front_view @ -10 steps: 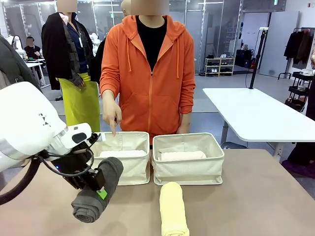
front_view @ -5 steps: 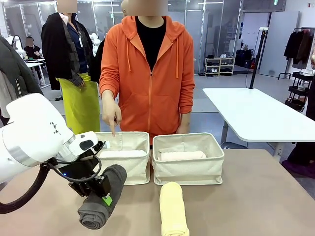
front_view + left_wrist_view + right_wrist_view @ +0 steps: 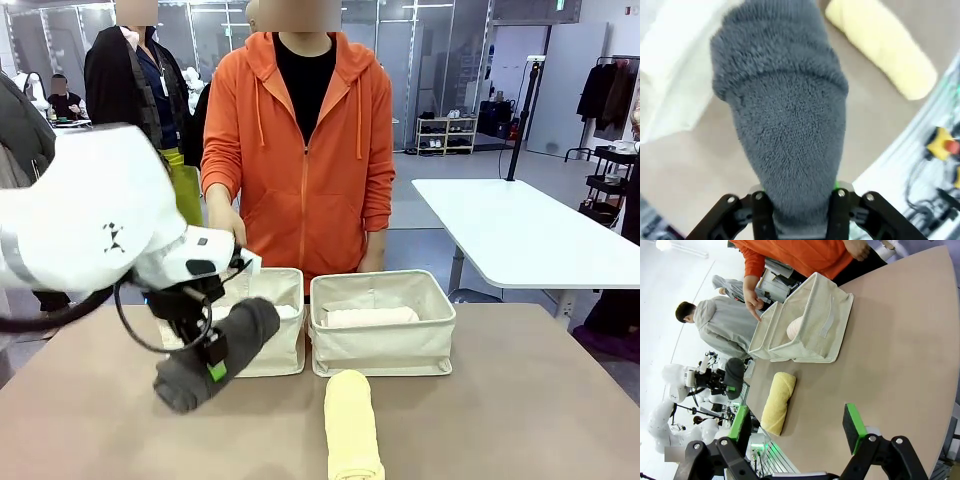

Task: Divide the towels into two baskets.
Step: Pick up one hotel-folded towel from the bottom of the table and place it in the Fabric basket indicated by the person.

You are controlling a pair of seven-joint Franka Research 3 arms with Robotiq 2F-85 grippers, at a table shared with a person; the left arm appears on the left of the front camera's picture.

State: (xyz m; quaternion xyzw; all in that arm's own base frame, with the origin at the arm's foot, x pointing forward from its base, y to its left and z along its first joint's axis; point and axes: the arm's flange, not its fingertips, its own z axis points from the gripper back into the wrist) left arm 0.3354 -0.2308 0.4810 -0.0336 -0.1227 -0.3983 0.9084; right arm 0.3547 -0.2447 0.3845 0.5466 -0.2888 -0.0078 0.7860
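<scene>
My left gripper (image 3: pixel 207 357) is shut on the dark grey towel (image 3: pixel 218 352), holding it tilted in the air just in front of the left basket (image 3: pixel 277 349). In the left wrist view the grey roll (image 3: pixel 785 120) runs up from between the fingers (image 3: pixel 761 216). A white towel (image 3: pixel 288 311) lies in the left basket, and a pale pink one (image 3: pixel 370 317) lies in the right basket (image 3: pixel 382 348). The pale yellow towel (image 3: pixel 352 425) rests on the table in front of the baskets. My right gripper (image 3: pixel 799 427) is open over bare table.
A person in an orange hoodie stands behind the baskets, one hand (image 3: pixel 226 221) above the left basket's far side. The brown table (image 3: pixel 520 400) has free room to the right and at the front left. A white table (image 3: pixel 520 230) stands farther back on the right.
My left arm has lifted the grey towel and carried it up and toward the left basket. The person's pointing hand is now partly behind my arm. The yellow towel has not moved.
</scene>
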